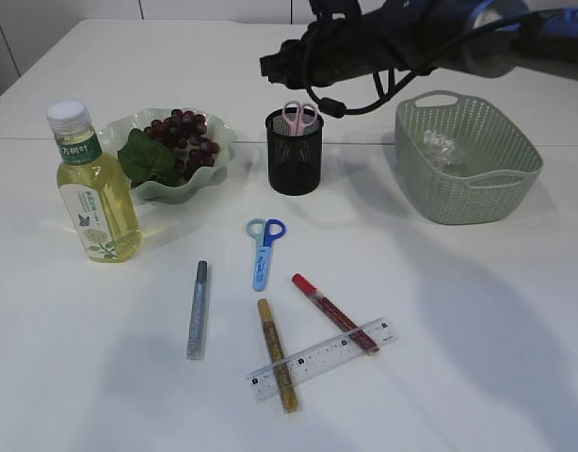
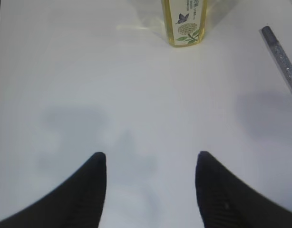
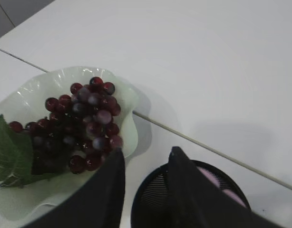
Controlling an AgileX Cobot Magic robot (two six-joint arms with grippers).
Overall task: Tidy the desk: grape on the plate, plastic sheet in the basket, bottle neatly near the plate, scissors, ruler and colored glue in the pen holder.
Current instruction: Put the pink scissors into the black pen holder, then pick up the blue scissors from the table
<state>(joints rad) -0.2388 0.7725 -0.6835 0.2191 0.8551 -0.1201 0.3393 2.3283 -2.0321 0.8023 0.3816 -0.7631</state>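
Your right gripper (image 3: 145, 164) hovers over the black mesh pen holder (image 1: 294, 153), fingers a little apart and empty.

Pink-handled scissors (image 1: 299, 115) stand in the pen holder; the grapes (image 1: 187, 137) lie on the pale green plate (image 1: 220, 132), and the bottle (image 1: 91, 187) stands upright just beside the plate. The crumpled plastic sheet (image 1: 441, 148) lies in the green basket (image 1: 477, 198). On the white table (image 1: 458, 330) remain blue scissors (image 1: 264, 249), a silver glue pen (image 1: 197, 310), and gold (image 1: 279, 355) and red (image 1: 332, 312) glue pens crossing the clear ruler (image 1: 321, 358). Your left gripper (image 2: 150, 161) hovers over bare table, fingers wide apart.
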